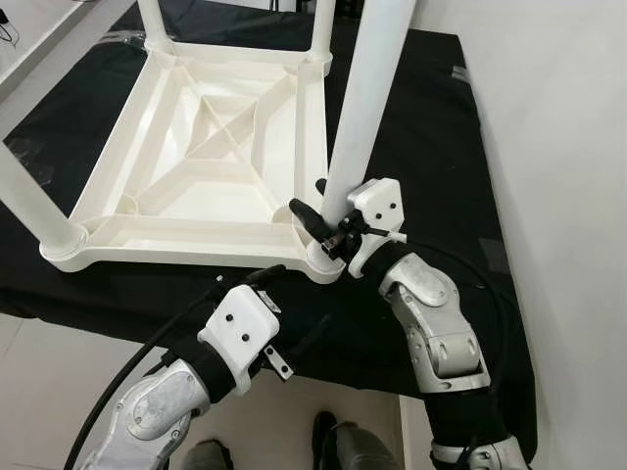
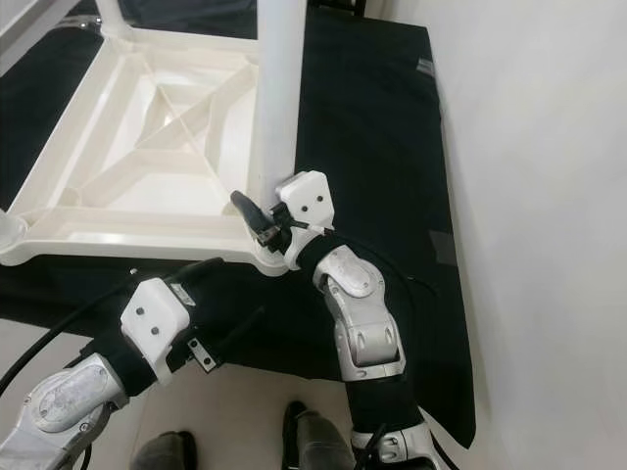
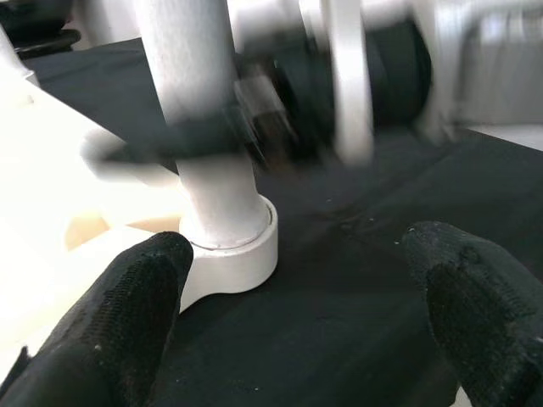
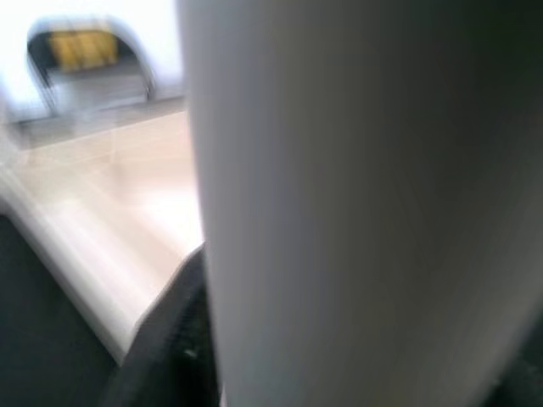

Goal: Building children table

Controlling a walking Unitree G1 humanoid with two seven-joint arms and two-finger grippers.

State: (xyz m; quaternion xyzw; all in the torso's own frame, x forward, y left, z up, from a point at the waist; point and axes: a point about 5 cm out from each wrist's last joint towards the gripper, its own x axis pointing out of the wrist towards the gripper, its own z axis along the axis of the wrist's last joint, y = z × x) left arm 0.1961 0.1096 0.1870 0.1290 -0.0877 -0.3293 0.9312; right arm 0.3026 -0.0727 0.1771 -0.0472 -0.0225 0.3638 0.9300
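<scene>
Legs of smooth white plastic stand up from the upside-down white table (image 1: 211, 162), which lies on a black cloth (image 1: 441, 127). The right tool (image 1: 323, 217) is clenched around the round leg (image 1: 362, 108) at the near right corner. The left wrist view shows that leg sitting in its ring socket (image 3: 233, 254), between the released left tool's (image 3: 297, 314) bumpy black fingers (image 3: 119, 326).

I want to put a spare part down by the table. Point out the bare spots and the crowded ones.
Free: the black cloth between the upturned table top and the white wall. Crowded: the near corner socket, where the right pincer grips the leg and the left pincer hangs open beside it.
</scene>
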